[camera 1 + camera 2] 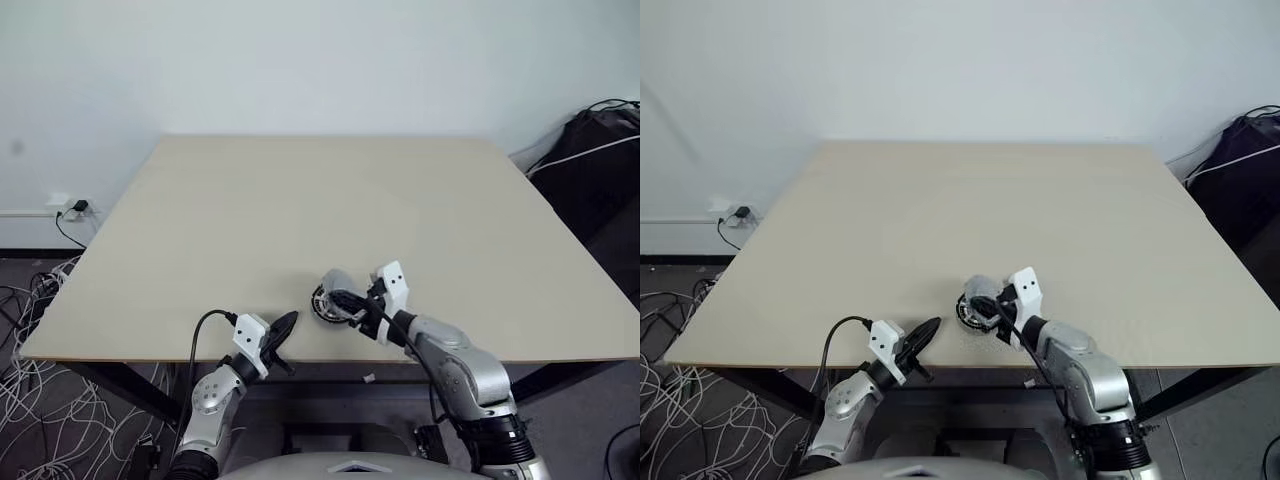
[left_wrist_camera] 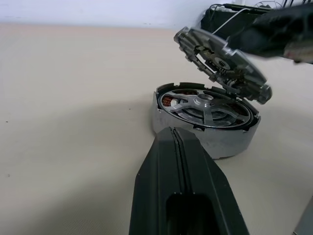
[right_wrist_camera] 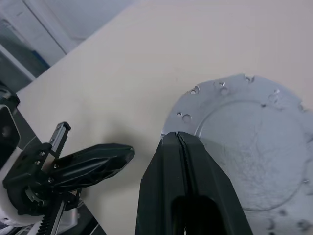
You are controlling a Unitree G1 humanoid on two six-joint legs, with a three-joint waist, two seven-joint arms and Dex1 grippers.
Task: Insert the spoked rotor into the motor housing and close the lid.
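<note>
The motor housing [image 2: 203,122] sits flat near the tabletop [image 1: 300,200] front edge, spoked rotor [image 2: 205,106] face-up inside. The right gripper [image 1: 345,300], jaws clenched, holds the lid [image 2: 222,63] tilted above it. The left gripper [image 1: 283,330] is clenched, empty.

Table [image 1: 300,210]: beige top, dark legs, stood against a plain white wall [image 1: 300,60]. Socket [image 1: 68,208] low on the wall, with a black plug. Dark carpet [image 1: 25,275] bore tangled white cables [image 1: 35,400]. Black bag [image 1: 600,150] sat beside the table.
</note>
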